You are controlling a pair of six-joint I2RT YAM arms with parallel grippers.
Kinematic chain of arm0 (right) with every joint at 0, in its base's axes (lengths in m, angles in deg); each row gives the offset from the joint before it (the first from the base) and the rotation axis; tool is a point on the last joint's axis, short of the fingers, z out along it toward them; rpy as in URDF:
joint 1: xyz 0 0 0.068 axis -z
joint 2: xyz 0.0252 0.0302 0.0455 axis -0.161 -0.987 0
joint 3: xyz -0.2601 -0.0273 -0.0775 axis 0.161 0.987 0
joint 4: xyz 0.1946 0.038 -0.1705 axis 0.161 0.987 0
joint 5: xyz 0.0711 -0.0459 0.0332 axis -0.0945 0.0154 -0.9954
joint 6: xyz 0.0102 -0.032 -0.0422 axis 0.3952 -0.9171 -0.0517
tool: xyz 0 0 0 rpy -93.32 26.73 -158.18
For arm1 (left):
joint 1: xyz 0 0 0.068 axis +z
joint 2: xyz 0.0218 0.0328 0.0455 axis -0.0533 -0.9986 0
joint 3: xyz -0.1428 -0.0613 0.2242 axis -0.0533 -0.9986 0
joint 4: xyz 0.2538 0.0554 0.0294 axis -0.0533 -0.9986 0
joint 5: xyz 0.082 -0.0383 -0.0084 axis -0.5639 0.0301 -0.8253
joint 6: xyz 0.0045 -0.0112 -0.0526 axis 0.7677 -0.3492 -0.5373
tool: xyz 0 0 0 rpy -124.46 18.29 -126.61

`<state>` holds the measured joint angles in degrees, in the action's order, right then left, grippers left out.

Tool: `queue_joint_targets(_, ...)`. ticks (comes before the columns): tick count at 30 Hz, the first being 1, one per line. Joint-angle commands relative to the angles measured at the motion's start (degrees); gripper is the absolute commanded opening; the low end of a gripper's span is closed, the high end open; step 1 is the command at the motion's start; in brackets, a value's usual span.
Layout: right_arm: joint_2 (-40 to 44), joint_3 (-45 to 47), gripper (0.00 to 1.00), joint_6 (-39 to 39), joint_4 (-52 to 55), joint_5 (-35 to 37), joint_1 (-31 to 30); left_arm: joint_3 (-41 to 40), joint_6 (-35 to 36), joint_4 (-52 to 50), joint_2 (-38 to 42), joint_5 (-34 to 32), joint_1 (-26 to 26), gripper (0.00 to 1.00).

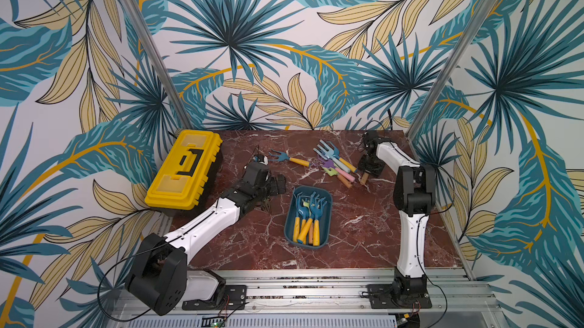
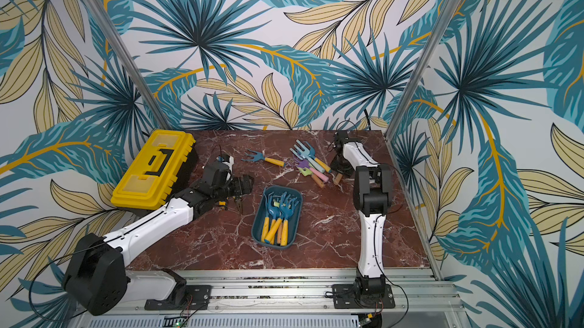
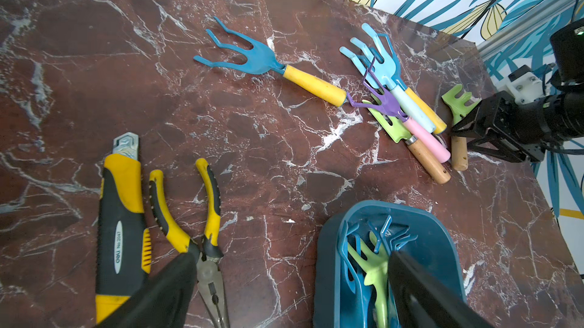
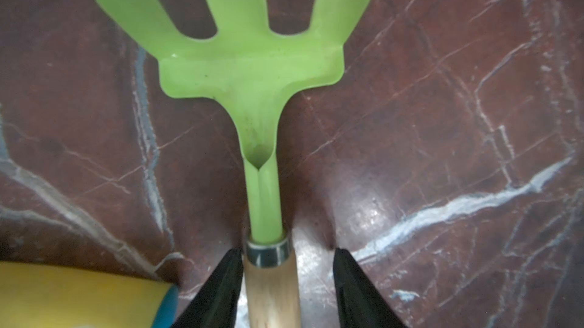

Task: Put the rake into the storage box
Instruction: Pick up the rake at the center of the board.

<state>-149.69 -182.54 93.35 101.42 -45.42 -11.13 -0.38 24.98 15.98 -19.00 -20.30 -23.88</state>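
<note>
A green rake (image 4: pixel 252 73) with a wooden handle lies flat on the marble table at the far right, also seen in the left wrist view (image 3: pixel 456 102). My right gripper (image 4: pixel 287 252) straddles that handle just behind the metal collar, open: one finger (image 4: pixel 221 282) touches the wood, the other stands a gap away. In both top views the right gripper (image 1: pixel 368 170) (image 2: pixel 341 170) is low over the handle. The teal storage box (image 1: pixel 288 225) (image 2: pixel 256 225) sits mid-table holding several rakes. My left gripper (image 3: pixel 284 294) hangs open just left of the box (image 3: pixel 325 263), empty, one finger above it.
A yellow toolbox (image 1: pixel 183 168) stands at the far left. A blue rake with a yellow handle (image 1: pixel 287 157) lies at the back, and several pastel rakes (image 1: pixel 335 162) are piled beside the right gripper. Pliers (image 3: pixel 202 216) and a utility knife (image 3: pixel 121 216) lie under the left arm.
</note>
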Motion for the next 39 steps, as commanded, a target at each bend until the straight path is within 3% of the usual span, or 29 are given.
queue_joint_targets(1, -1.30, -1.11, 0.46, 0.21, 2.86, -1.35, 0.20, -2.06, 0.79, 1.46, 0.87, -0.53, 0.17, 1.00)
queue_joint_targets(6, -0.87, -0.26, 0.43, -0.27, 2.98, -1.29, 0.19, -2.62, 0.44, 2.25, 0.86, -0.53, 0.20, 1.00)
queue_joint_targets(8, -0.43, 0.33, 0.33, -0.59, 2.98, -1.10, 0.17, -2.69, 0.35, 1.98, 0.98, -2.50, 0.21, 1.00)
queue_joint_targets(10, 0.43, 1.26, 0.32, -0.62, 3.00, -0.75, 0.20, -3.24, 0.68, 2.66, 1.51, -3.27, 0.16, 1.00)
queue_joint_targets(12, 1.84, 2.45, 0.20, -0.60, 2.90, -0.56, 0.20, -4.27, 0.77, 3.94, 1.82, -4.90, 0.14, 1.00)
queue_joint_targets(17, 8.50, 9.61, 0.18, -0.14, -0.18, -0.18, -0.40, -4.68, 0.80, 3.92, 2.47, -5.73, 0.20, 1.00)
queue_joint_targets(28, 33.30, 29.10, 0.18, 0.65, -5.83, -5.78, -5.90, -6.21, -0.39, 6.94, 1.73, -3.63, 0.19, 1.00)
queue_joint_targets(34, 46.21, 36.32, 0.18, 2.79, -5.72, -8.27, -13.21, -6.47, -0.94, 7.41, 1.02, -5.33, 0.35, 1.00)
queue_joint_targets(39, 52.09, 38.77, 0.18, 7.16, -4.22, -9.49, -21.67, -5.81, -1.58, 6.54, 0.46, -5.10, 0.68, 1.00)
